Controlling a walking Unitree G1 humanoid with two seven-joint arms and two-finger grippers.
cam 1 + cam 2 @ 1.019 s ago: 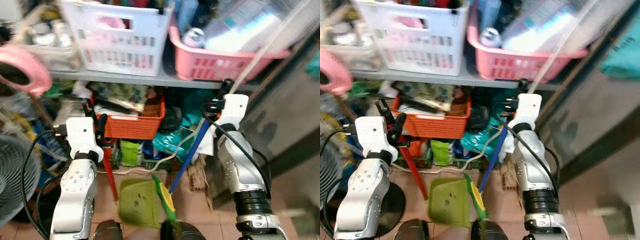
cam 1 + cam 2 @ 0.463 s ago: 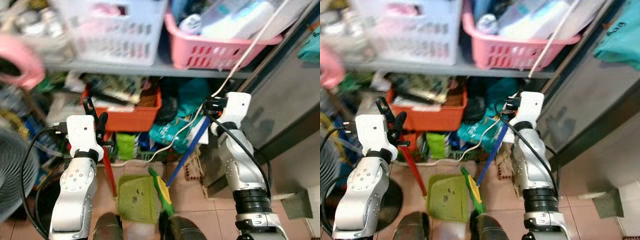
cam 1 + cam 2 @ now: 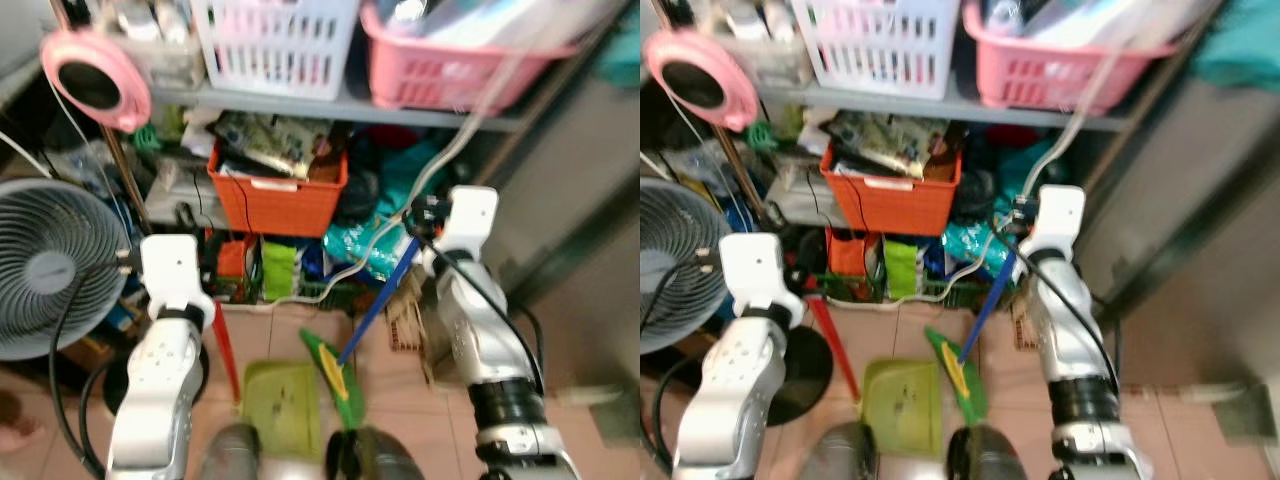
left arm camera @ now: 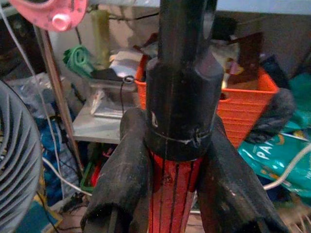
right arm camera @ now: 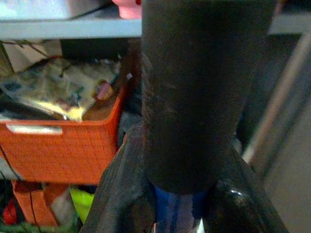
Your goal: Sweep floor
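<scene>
Left gripper fingers clamp the red dustpan handle, right gripper fingers the blue broom; both grips should hold firm while sweeping.

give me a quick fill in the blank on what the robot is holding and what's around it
1. The left gripper is shut on the ___ handle of the dustpan.
2. The right gripper is shut on the ___ handle of the broom.
3. The dustpan is ___ in colour.
4. The orange basket sits ___ the shelf.

Missing words: red; blue; green; under
</scene>
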